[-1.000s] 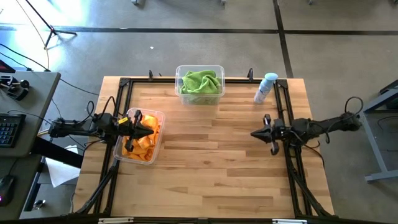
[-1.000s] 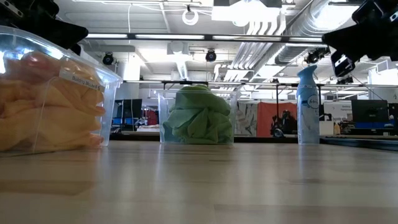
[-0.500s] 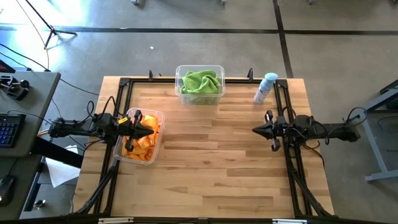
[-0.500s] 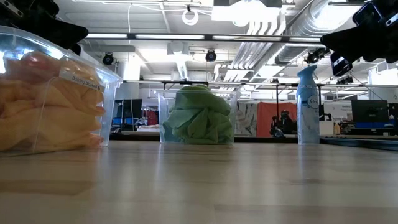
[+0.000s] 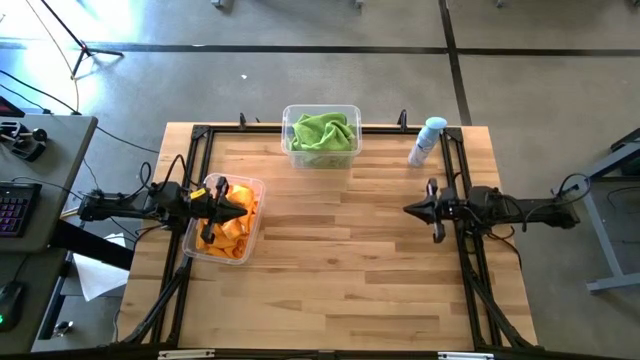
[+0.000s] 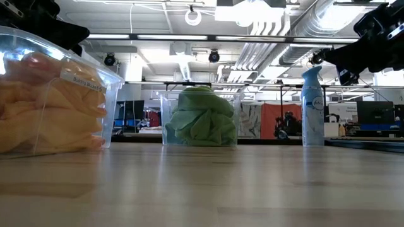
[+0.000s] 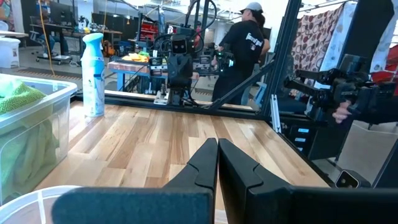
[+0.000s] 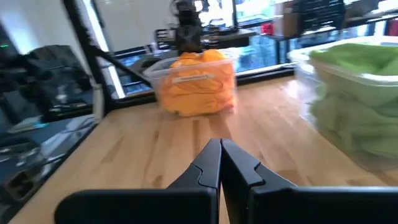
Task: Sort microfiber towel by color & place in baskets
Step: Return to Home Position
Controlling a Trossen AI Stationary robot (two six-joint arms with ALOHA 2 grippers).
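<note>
1. The left gripper (image 5: pixel 243 208) hangs over the clear basket (image 5: pixel 192 240) at the left-centre of the high view; its fingers (image 7: pixel 207 163) are pressed flat together, with nothing between them.
2. That basket holds the orange towels (image 5: pixel 228 236) in a crumpled pile; in the low view it fills the left edge, and the orange shows through its wall.
3. The second basket (image 5: pixel 288 148) stands at the top centre of the high view, on the far edge of the table (image 5: pixel 340 285); the green towels (image 5: pixel 322 131) sit bunched inside it, and in the low view they rise a little above its rim.
4. The two baskets stand well apart, with bare wood between them; no towel lies loose on the boards.
5. The right gripper (image 5: pixel 408 211) hangs at the right-centre of the high view, above bare wood and well apart from both baskets; its fingers (image 8: pixel 210 163) are likewise closed on nothing.
6. A spray bottle (image 5: pixel 428 140) stands upright at the upper right of the high view, near the second basket but not touching it.
7. In the left wrist view a person (image 7: pixel 244 53) in a dark shirt and a cap stands beyond the table's far edge.
</note>
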